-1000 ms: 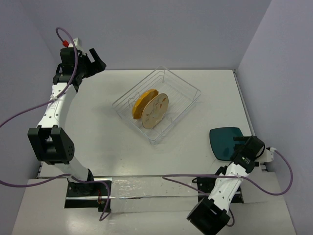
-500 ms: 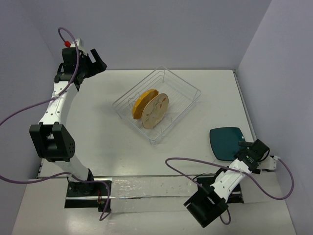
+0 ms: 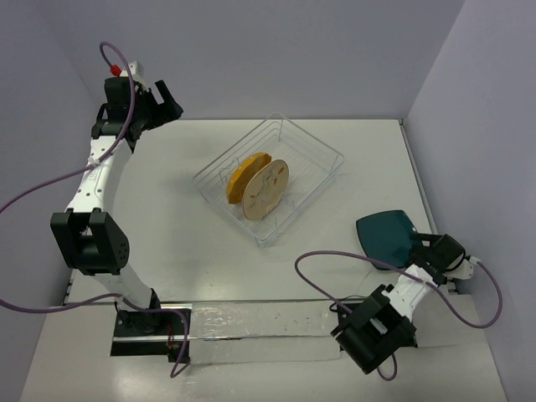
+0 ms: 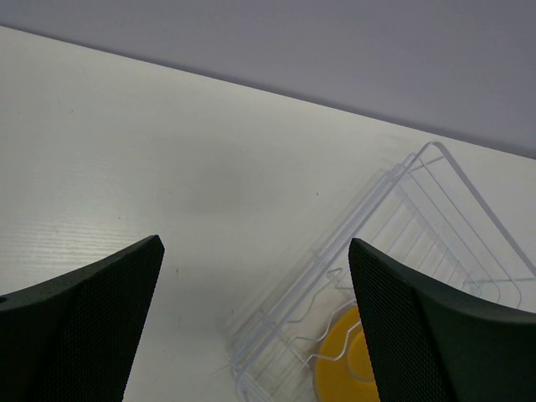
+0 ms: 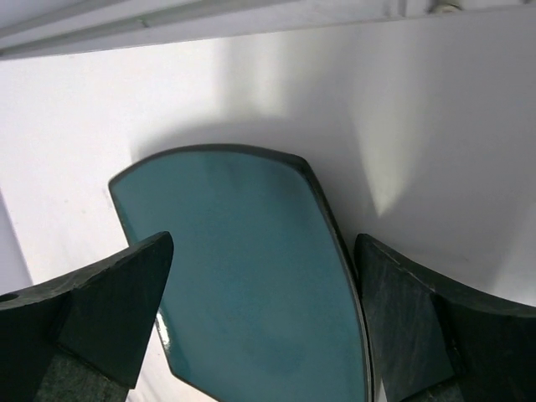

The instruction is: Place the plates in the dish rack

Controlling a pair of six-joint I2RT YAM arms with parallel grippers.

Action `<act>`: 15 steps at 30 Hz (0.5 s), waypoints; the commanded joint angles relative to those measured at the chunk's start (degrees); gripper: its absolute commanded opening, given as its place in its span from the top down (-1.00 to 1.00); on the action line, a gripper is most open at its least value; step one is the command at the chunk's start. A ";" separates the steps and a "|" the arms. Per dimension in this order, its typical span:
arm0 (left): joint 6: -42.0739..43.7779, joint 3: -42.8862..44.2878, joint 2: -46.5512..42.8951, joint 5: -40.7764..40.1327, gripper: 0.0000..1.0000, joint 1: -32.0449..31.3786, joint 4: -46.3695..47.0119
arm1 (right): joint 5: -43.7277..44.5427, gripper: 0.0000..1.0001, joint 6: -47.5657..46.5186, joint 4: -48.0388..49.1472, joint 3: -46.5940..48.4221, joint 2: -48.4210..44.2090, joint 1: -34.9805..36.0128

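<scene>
The dark teal plate (image 3: 383, 236) lies on the table at the right. It fills the lower middle of the right wrist view (image 5: 251, 276). My right gripper (image 3: 420, 249) is open at the plate's near-right edge, and its jaws stand wide on either side of the plate (image 5: 264, 327). The orange-yellow plate (image 3: 239, 177) and the beige patterned plate (image 3: 268, 191) stand upright side by side in the dish rack (image 3: 322, 152). My left gripper (image 3: 170, 106) is open and empty, high above the table's far left corner. It looks down (image 4: 255, 322) on the rack's corner (image 4: 419, 209) and the orange-yellow plate (image 4: 343, 373).
The right wall stands close beside the teal plate. A purple cable loops on the table in front of the right arm's base (image 3: 373, 327). A metal strip (image 3: 251, 322) runs along the near table edge.
My right arm has swung and its gripper has come up to the teal plate's edge. The plate has shifted slightly up and left. The left arm has barely moved.
</scene>
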 commanded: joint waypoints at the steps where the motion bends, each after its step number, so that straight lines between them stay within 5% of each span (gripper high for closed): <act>1: 1.60 2.93 -0.19 1.86 -0.99 0.09 -0.43 | -1.29 -0.85 -1.49 1.48 -4.23 2.72 -0.11; 7: 2.89 1.78 -0.68 3.53 -0.99 -0.70 1.82 | 0.20 -0.56 -5.37 2.51 -3.73 3.16 -0.20; 15: 2.48 4.86 3.84 1.54 -0.99 -2.41 1.33 | -3.76 0.25 -7.15 3.11 -3.92 3.93 -0.20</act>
